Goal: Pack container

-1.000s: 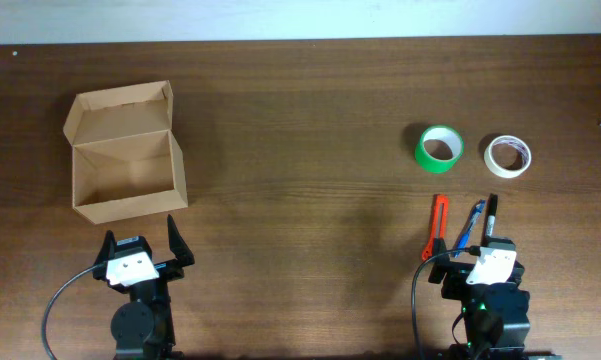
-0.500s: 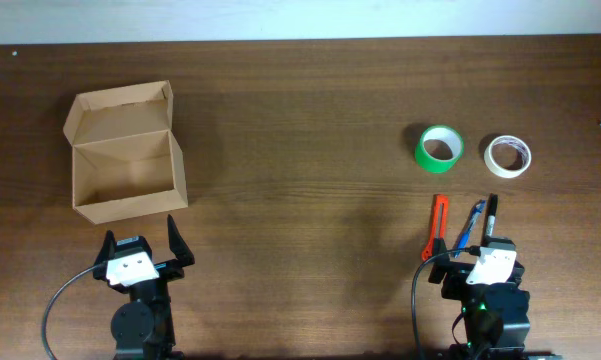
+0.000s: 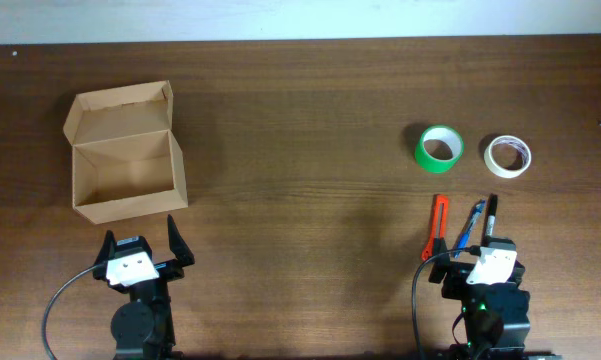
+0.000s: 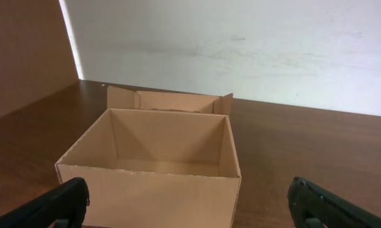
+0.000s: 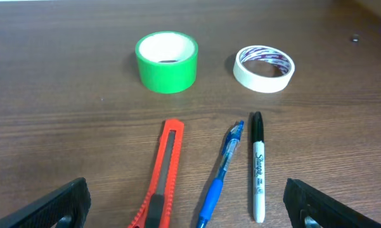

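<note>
While both arms are sitting at the near edge of the worktop (image 3: 300, 120), the left tool (image 3: 140, 238) is standing with its jaws spread wide and is gripping nothing. In the left wrist view its two dark fingers (image 4: 62, 201) are showing at the bottom corners, and they are framing the cardboard box (image 3: 128, 170) without touching it. That box is resting just beyond the left tool, on the left side of the worktop. It is sitting upright with its mouth open and nothing showing inside. Its lid (image 3: 120, 108) is hanging back on the far side, away from the arm.

Over on the other side, the right tool (image 3: 477, 256) is also gaping wide and carrying nothing, its fingers (image 5: 57, 202) showing at the bottom corners of the right wrist view. Between them and just ahead, three things are lying side by side, pointing away from the arm: a red box cutter (image 3: 438, 222) on the left, a blue pen (image 3: 470, 224) in the middle and a black marker (image 3: 491, 212) on the right. Whether the near ends of the pen and marker are touching the tool I cannot tell. Farther out, a green tape roll (image 3: 439, 148) and a cream tape roll (image 3: 507, 156) are lying flat, near each other but apart, well away from the box.
</note>
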### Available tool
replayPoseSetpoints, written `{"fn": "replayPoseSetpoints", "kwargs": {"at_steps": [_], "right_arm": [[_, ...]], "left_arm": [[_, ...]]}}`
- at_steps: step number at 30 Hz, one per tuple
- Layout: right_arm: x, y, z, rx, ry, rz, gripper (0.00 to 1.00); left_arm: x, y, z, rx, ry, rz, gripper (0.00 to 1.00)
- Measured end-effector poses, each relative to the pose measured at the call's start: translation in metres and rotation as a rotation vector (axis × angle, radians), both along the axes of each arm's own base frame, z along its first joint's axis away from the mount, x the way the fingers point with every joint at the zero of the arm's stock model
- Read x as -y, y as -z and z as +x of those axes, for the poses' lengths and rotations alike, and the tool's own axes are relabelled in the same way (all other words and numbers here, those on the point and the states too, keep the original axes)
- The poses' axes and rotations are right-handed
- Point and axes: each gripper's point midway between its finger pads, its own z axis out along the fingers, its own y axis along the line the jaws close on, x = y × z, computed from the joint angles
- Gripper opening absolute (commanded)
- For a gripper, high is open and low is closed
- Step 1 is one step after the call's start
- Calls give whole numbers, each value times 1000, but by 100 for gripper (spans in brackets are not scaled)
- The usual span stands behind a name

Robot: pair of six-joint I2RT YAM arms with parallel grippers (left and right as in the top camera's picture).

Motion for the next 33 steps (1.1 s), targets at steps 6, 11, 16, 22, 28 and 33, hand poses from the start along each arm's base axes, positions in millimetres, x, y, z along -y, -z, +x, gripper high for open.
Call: {"fn": "replayPoseSetpoints", "kwargs": {"at_steps": [6,11,16,22,28,33], "right_arm": [[-10,-14,7,65,-51,22,99],[-18,-16,7,52,-97,43,99],[-20,-56,12,15,-108,49,99],[-9,-120,49,-133,-64,64,99],[33,-175,102,-303,49,141,99],[95,-210,125,-372,183,236,99]], "left_arm": [[0,-1,0,4,0,0,100],[-1,-15,0,46,-6,0,100],[-6,-58,0,73,-34,0,100],[-16,-129,23,70,-74,1,100],[-29,-187,68,-2,-112,10,100],[-50,-195,111,-225,-156,7,100]]}}
